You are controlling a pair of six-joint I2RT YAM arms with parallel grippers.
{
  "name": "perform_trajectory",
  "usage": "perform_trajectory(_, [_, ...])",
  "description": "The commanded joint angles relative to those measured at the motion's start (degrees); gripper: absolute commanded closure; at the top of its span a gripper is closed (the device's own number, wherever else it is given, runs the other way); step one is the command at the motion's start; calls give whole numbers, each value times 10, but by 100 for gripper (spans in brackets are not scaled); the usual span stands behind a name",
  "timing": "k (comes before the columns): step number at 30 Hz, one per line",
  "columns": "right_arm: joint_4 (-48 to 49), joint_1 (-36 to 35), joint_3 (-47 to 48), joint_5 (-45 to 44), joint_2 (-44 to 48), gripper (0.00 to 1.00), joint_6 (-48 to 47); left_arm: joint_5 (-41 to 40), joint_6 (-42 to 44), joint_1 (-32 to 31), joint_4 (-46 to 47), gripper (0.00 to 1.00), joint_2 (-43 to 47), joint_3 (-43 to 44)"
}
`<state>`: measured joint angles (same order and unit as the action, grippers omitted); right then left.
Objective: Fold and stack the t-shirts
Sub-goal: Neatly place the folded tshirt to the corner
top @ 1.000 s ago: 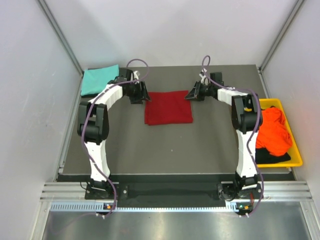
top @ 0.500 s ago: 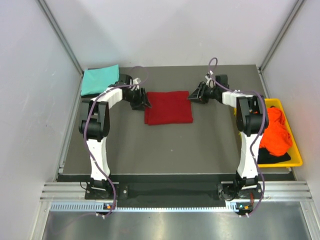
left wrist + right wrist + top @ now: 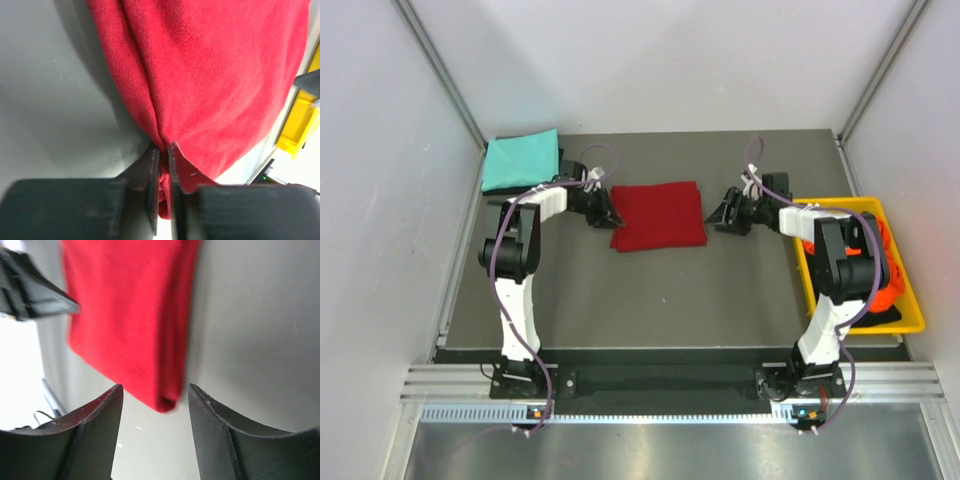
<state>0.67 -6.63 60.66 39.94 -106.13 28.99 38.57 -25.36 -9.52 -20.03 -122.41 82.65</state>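
Pinching the near-left edge of the dark red tee (image 3: 660,214), the left tool (image 3: 162,150) is clenched on a ridge of cloth, its two dark fingers (image 3: 150,175) drawn almost together with a thin fold of red fabric caught between them (the left wrist view shows the weave bunching into creases that run straight into the grip). That tee lies folded into a neat rectangle in the middle of the grey counter (image 3: 650,290), flat except where the held edge is gathered. On its other side the right tool (image 3: 155,388) is released, its fingers (image 3: 100,415) spread wide and low over the counter, just beside the tee's right edge but apart from it; in the right wrist view the nearest folded corner of the cloth sits ahead of the gap between the fingers, with bare counter around it. A teal tee (image 3: 520,160), also folded flat, rests at the far left corner of the counter, well apart from the red one. At the right edge stands a yellow bin (image 3: 900,327), largely hidden behind the right arm, with a crumpled orange tee (image 3: 892,270) showing inside it and a strip of black tee (image 3: 888,314) at its near end.
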Motion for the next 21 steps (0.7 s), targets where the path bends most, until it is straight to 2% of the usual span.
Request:
perform_trajectory(1, [-5,-5,-27,-24,14,44,-41,24,-21,-1,19,81,18,-6])
perform_trajectory(4, [-21,-10,-33,-29,7,42,-60,-14,-6,-2,-20,54,44,-6])
perform_trajectory(5, [-22,-10,-34,-29,6,42,-62,-26,-2,-2,-28,52,52,-13])
perform_trajectory(10, [-12,-20,-31,-29,3,41,-67,-28,-3,-8,-16,48,108,-76])
perform_trajectory(17, [-12,-36,-15,-36,-14,41,-63,-47,7,-23,-22,49,105,-109])
perform_trajectory(21, [-19,-45,-20,-50,-8,41,-66,-102,18,-26,-43,48,127,-120])
